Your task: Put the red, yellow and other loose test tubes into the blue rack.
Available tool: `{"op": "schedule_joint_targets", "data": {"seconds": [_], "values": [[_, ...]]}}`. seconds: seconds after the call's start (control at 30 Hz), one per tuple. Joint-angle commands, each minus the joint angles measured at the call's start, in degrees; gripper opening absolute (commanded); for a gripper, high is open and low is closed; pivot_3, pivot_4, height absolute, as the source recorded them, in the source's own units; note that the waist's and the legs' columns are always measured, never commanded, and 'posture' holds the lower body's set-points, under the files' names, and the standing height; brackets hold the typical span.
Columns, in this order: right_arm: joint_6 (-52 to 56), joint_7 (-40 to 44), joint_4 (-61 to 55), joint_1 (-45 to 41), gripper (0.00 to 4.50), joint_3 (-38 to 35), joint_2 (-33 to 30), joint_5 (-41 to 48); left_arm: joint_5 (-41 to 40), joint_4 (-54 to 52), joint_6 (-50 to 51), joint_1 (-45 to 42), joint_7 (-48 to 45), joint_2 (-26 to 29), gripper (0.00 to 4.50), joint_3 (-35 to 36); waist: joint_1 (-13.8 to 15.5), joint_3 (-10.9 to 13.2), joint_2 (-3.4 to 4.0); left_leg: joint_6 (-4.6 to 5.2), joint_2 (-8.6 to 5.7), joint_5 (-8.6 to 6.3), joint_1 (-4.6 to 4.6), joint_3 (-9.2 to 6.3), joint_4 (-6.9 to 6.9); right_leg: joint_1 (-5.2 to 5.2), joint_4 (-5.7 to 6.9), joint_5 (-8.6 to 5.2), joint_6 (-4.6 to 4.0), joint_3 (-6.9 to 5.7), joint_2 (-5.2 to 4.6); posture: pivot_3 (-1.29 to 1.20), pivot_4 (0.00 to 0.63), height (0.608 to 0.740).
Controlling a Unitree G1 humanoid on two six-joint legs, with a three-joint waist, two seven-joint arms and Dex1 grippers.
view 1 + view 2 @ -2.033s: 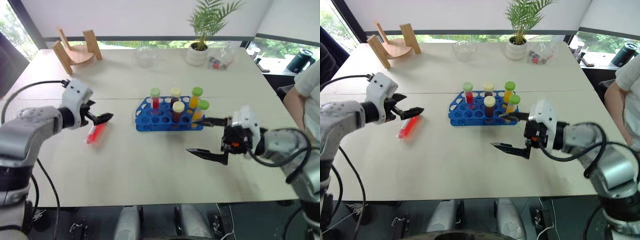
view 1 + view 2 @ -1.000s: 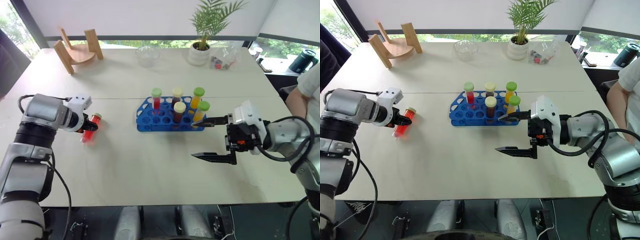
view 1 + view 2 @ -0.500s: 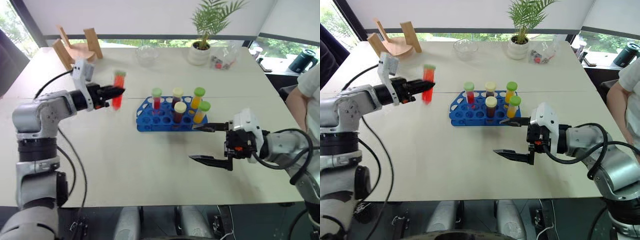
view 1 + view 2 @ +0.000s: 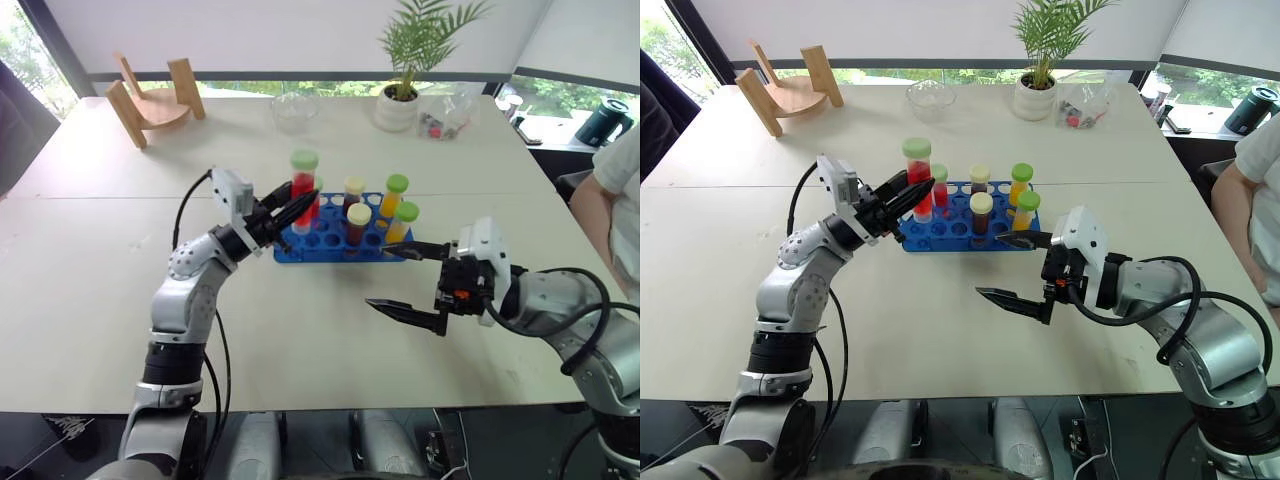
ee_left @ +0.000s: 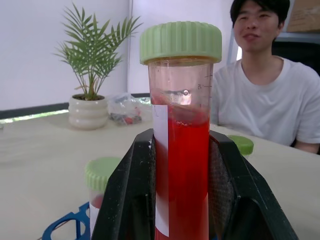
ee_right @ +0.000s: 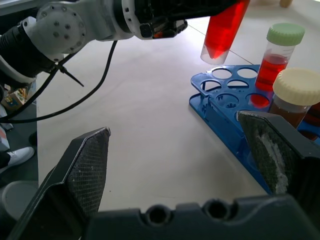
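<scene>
Pale table (image 4: 120, 300) by a bright window: red test tube (image 4: 303, 186), green-capped, upright over the blue rack (image 4: 300, 245) at its 9 o'clock end, clamped mid-body in left gripper (image 4: 290, 212) jaws. Right gripper (image 4: 408, 280) at 4 o'clock, jaws apart, empty. Probably light, stiff, slick plastic; best gripped mid-barrel, below the cap.

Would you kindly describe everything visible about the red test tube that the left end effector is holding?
The red test tube is a clear plastic tube with a ribbed light-green screw cap, printed graduation marks and a white label strip, filled most of the way with red liquid. It stands roughly upright, clamped between the two black fingers of the left end effector, lifted off the table over the left end of the blue rack, its tip above the holes.
</scene>
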Motion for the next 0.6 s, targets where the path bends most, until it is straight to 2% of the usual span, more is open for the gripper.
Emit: {"op": "schedule_joint_targets", "data": {"seconds": [0.03, 0.6], "values": [[-1.21, -0.59, -2.47, 0.06, 4.5, -0.7, 0.49, 0.11, 1.11, 1.11, -5.19, 0.63, -0.52, -0.5, 0.79, -0.86, 0.02, 0.0, 0.0, 0.0, 0.0, 0.0, -0.01, -0.01, 0.0, 0.0, 0.0, 0.0, 0.0, 0.0, 0.01, 0.0, 0.15, 0.74], [-1.05, -3.51, -4.99, 2.19, 4.5, -0.34, 1.9, -0.31, 4.0, 16.01, -19.07, -0.5, -0.9, -3.41, 0.79, -2.06, 0.03, 0.0, 0.0, 0.0, 0.0, 0.0, 0.01, -0.03, 0.02, 0.05, -0.02, 0.0, 0.0, -0.01, 0.03, 0.0, 0.15, 0.74]]}}
